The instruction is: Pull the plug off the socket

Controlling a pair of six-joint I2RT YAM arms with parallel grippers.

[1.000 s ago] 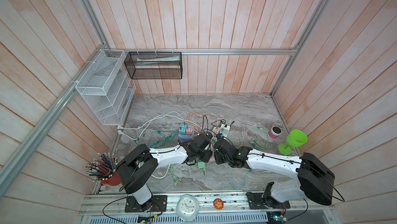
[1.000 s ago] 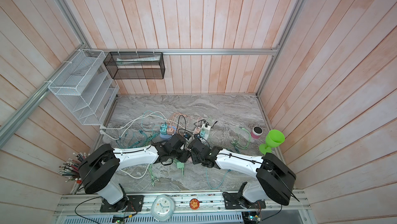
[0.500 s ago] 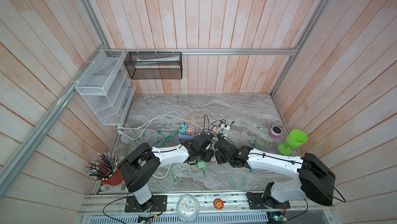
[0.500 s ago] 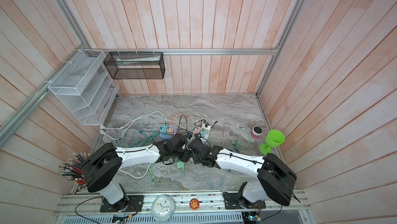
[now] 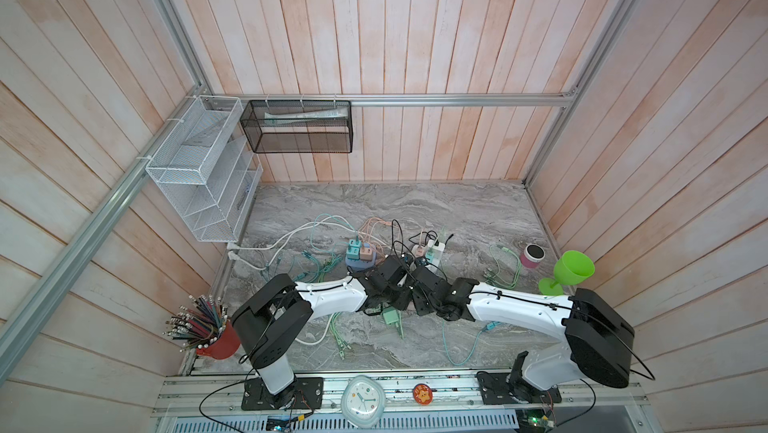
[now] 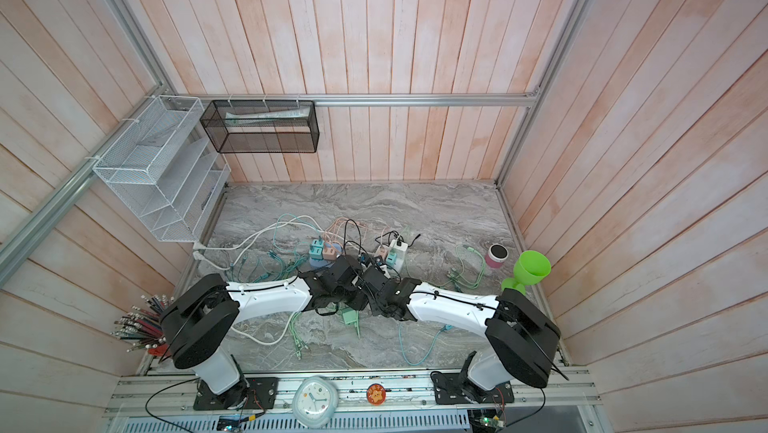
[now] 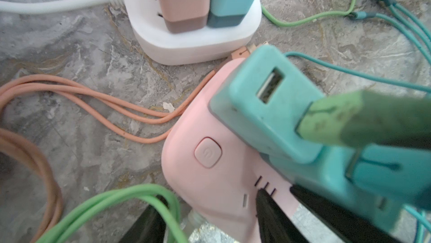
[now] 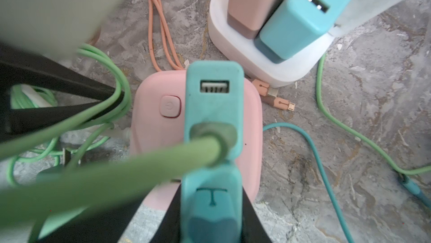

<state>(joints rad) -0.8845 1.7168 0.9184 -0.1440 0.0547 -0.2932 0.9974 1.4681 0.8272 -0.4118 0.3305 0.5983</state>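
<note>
Place: was a robot lab cell (room-like dressing) | Evidence: plank walls (image 5: 374,36), aluminium framing (image 5: 457,99), arm-mount rail (image 5: 457,388) stood around marble tabletop (image 5: 374,202).

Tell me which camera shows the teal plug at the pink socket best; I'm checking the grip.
The right wrist view: the teal plug sits centred over the pink socket, between the right gripper's jaws. The left wrist view shows it slanted, partly blurred. In both top views the arms hide it.
</note>
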